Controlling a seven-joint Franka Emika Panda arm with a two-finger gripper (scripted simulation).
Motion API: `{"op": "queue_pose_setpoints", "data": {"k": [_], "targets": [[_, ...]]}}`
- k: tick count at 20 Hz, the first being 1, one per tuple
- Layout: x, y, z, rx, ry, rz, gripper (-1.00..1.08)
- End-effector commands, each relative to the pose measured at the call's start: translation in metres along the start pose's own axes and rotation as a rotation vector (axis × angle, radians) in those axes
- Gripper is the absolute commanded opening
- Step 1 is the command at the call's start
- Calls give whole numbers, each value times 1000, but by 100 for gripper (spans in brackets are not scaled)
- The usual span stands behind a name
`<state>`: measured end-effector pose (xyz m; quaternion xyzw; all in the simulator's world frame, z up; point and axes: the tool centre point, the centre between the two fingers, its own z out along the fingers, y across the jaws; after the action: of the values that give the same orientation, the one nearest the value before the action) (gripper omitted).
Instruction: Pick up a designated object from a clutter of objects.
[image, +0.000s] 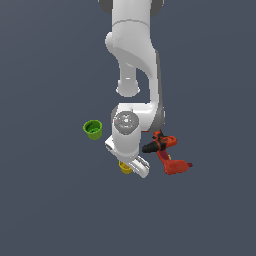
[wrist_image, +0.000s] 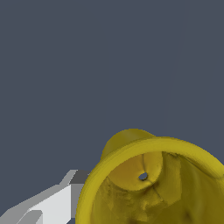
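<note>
The worktop (image: 45, 200) is a flat, uniform slate-grey surface filling both views edge to edge. No walls, seams, markings or edges of it are visible, and no room beyond it can be made out.

In the exterior view the white arm (image: 135, 55) enters from 12 o'clock and bends down over the middle of the scene. The tool (image: 131, 167) sits low at the arm's end, directly against the yellow cup (image: 125, 168), which shows only as a small patch just below centre, mostly hidden by the white hand. The green cup (image: 93, 129) stands upright, mouth up, at about 10 o'clock from the yellow one and apart from it. The power drill (image: 167, 155), red-orange and black, lies on its side at about 2 o'clock from the yellow cup, close beside the arm.

The wrist view looks straight into the yellow cup's (wrist_image: 148, 188) open mouth, with one pale finger (wrist_image: 48, 205) just outside its rim. The second finger is not visible, so how wide the tool stands, and whether it grips the cup, cannot be told.
</note>
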<state>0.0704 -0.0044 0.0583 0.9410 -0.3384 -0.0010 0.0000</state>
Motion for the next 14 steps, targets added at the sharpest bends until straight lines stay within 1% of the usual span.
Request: {"op": "queue_pose_setpoints", "data": {"k": [1,7,14], "targets": [[3,4,-11,2,2,1,-100],[11,21,-52,2,2,1,-100],[26,50,-125,2,1,1,-100]]}}
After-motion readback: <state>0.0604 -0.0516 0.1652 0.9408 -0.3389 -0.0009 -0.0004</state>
